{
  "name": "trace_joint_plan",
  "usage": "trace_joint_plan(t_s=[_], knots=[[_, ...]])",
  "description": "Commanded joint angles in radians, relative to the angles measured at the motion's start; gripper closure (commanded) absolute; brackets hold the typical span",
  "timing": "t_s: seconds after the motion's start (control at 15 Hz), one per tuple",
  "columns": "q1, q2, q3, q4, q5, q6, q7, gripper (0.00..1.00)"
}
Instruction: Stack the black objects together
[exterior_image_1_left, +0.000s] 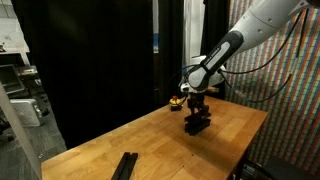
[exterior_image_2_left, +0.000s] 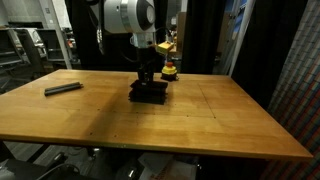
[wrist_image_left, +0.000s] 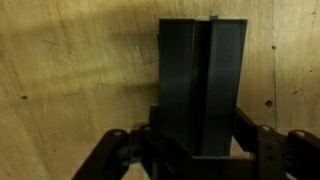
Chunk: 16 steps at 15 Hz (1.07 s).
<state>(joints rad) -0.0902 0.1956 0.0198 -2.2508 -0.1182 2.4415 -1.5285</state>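
Note:
A stack of black bars (exterior_image_1_left: 197, 125) sits on the wooden table, seen in both exterior views (exterior_image_2_left: 148, 94). My gripper (exterior_image_1_left: 197, 113) is straight above it, fingers down on the stack (exterior_image_2_left: 148, 82). In the wrist view the top black bar (wrist_image_left: 200, 70) runs away from me between the two fingers (wrist_image_left: 198, 150), which press against its long sides. The gripper looks shut on this top bar. One more black bar (exterior_image_1_left: 125, 164) lies alone near the table's edge, far from the stack, and shows in both exterior views (exterior_image_2_left: 63, 88).
A small yellow-and-red round object (exterior_image_1_left: 176, 101) (exterior_image_2_left: 169, 70) stands just behind the stack, close to the gripper. Black curtains hang behind the table. A patterned wall (exterior_image_1_left: 290, 100) runs along one side. Bare wooden tabletop (exterior_image_2_left: 220, 115) lies around the stack.

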Motion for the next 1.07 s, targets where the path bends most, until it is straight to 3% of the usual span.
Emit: trace_joint_plan(t_s=[0.0, 1.0], knots=[[-0.019, -0.026, 0.005, -0.03, 0.061, 0.021, -0.073, 0.55], [-0.012, -0.012, 0.009, -0.032, 0.092, 0.016, -0.105, 0.55]])
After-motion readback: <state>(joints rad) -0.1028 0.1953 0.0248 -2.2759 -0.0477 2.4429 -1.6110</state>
